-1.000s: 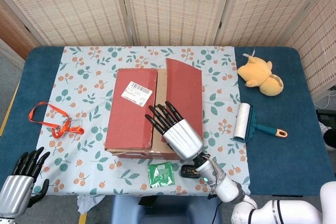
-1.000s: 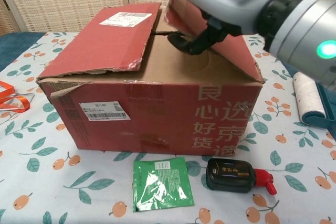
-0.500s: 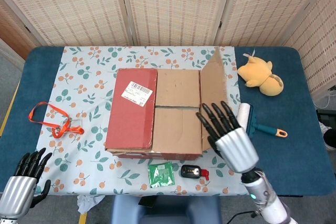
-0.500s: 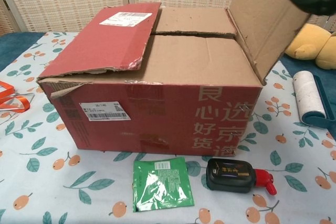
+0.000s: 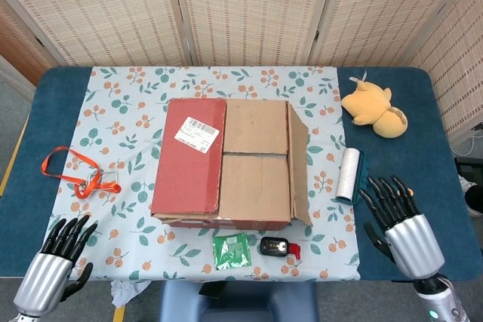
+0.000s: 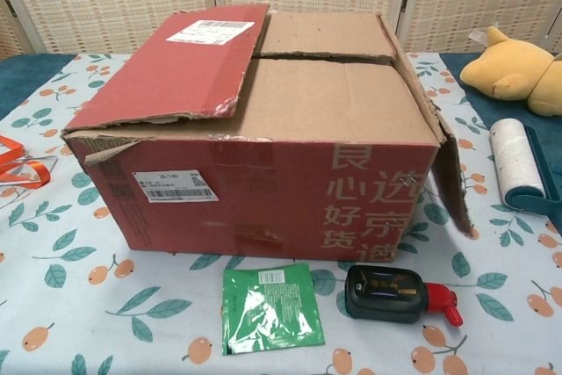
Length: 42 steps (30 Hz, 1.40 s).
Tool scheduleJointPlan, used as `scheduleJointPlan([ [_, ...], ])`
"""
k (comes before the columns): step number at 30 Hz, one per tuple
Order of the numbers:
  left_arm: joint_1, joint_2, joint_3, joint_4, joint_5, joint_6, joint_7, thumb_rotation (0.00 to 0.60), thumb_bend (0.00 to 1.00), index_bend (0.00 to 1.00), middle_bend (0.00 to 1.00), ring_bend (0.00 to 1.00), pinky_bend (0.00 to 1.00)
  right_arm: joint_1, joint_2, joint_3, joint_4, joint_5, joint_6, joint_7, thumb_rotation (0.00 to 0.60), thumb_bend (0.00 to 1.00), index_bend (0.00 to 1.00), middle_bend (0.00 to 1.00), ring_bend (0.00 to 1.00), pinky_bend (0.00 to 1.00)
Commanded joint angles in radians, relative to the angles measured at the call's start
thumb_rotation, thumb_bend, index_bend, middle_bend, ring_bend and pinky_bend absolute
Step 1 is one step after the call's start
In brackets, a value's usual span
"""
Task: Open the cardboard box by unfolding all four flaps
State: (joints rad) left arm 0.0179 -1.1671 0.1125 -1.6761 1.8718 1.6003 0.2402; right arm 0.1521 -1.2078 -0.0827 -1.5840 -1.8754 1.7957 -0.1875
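Left hand [image 5: 59, 262] sat empty w/ fingers spread, nearer than my right to the red flap [image 5: 189, 157] still flat on the box [image 5: 226, 216].

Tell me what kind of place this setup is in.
Probably an indoor test or demonstration space, not a home. Woven folding screens close off the back, and a table with a fruit-print cloth holds the cardboard box among assorted props.
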Motion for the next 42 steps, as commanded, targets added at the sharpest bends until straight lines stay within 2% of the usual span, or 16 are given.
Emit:
scheduleJointPlan([
  [1, -0.022, 0.001, 0.004, -0.048, -0.006, -0.059, 0.063, 0.600, 0.34, 0.00, 0.00, 0.00, 0.00, -0.092, -0.002, -0.076, 0.118, -0.019, 0.076, 0.149, 0.600, 0.51, 0.00, 0.00, 0.00, 0.00],
  [4, -0.044, -0.010, -0.004, -0.091, -0.002, -0.106, 0.125, 0.600, 0.32, 0.00, 0.00, 0.00, 0.00, -0.133, 0.018, -0.126, 0.137, -0.042, 0.064, 0.128, 0.600, 0.51, 0.00, 0.00, 0.00, 0.00],
  [6, -0.055, -0.020, -0.019, -0.125, -0.022, -0.135, 0.174, 0.600, 0.32, 0.00, 0.00, 0.00, 0.00, -0.153, 0.039, -0.154, 0.130, -0.055, 0.033, 0.071, 0.600, 0.51, 0.00, 0.00, 0.00, 0.00],
  [9, -0.071, -0.037, -0.039, -0.180, -0.032, -0.166, 0.256, 0.600, 0.32, 0.00, 0.00, 0.00, 0.00, -0.166, 0.070, -0.175, 0.105, -0.083, 0.029, 0.071, 0.600, 0.51, 0.00, 0.00, 0.00, 0.00],
  [13, -0.093, -0.042, -0.050, -0.279, -0.049, -0.225, 0.348, 0.600, 0.33, 0.00, 0.00, 0.00, 0.00, -0.183, 0.096, -0.161, 0.108, -0.079, 0.074, 0.127, 0.600, 0.51, 0.00, 0.00, 0.00, 0.00],
  [15, -0.106, -0.038, -0.057, -0.339, -0.076, -0.262, 0.394, 0.600, 0.36, 0.00, 0.00, 0.00, 0.00, -0.188, 0.106, -0.154, 0.112, -0.071, 0.084, 0.162, 0.600, 0.51, 0.00, 0.00, 0.00, 0.00],
  [16, -0.116, -0.037, -0.062, -0.362, -0.089, -0.282, 0.408, 0.600, 0.40, 0.00, 0.00, 0.00, 0.00, -0.188, 0.110, -0.150, 0.114, -0.067, 0.084, 0.176, 0.600, 0.51, 0.00, 0.00, 0.00, 0.00],
  [18, -0.148, -0.021, -0.077, -0.417, -0.154, -0.350, 0.429, 0.600, 0.52, 0.00, 0.00, 0.00, 0.00, -0.182, 0.117, -0.142, 0.113, -0.061, 0.076, 0.203, 0.600, 0.51, 0.00, 0.00, 0.00, 0.00],
  [19, -0.163, -0.014, -0.089, -0.447, -0.195, -0.378, 0.430, 0.600, 0.54, 0.00, 0.00, 0.00, 0.00, -0.179, 0.120, -0.138, 0.113, -0.061, 0.070, 0.208, 0.600, 0.51, 0.00, 0.00, 0.00, 0.00],
  [23, -0.230, -0.011, -0.164, -0.538, -0.336, -0.442, 0.456, 0.600, 0.55, 0.00, 0.00, 0.00, 0.00, -0.167, 0.135, -0.126, 0.109, -0.056, 0.041, 0.228, 0.600, 0.51, 0.00, 0.00, 0.00, 0.00],
  [29, -0.277, -0.077, -0.234, -0.541, -0.361, -0.400, 0.499, 0.600, 0.53, 0.00, 0.00, 0.00, 0.00, -0.165, 0.148, -0.119, 0.115, -0.065, 0.026, 0.251, 0.600, 0.51, 0.00, 0.00, 0.00, 0.00],
  [37, -0.312, -0.146, -0.247, -0.528, -0.406, -0.367, 0.646, 0.600, 0.47, 0.00, 0.00, 0.00, 0.00, -0.172, 0.155, -0.106, 0.115, -0.071, 0.029, 0.267, 0.600, 0.51, 0.00, 0.00, 0.00, 0.00],
  [42, -0.356, -0.229, -0.269, -0.518, -0.461, -0.366, 0.738, 0.600, 0.40, 0.00, 0.00, 0.00, 0.00, -0.171, 0.166, -0.094, 0.115, -0.063, 0.026, 0.291, 0.600, 0.51, 0.00, 0.00, 0.00, 0.00],
])
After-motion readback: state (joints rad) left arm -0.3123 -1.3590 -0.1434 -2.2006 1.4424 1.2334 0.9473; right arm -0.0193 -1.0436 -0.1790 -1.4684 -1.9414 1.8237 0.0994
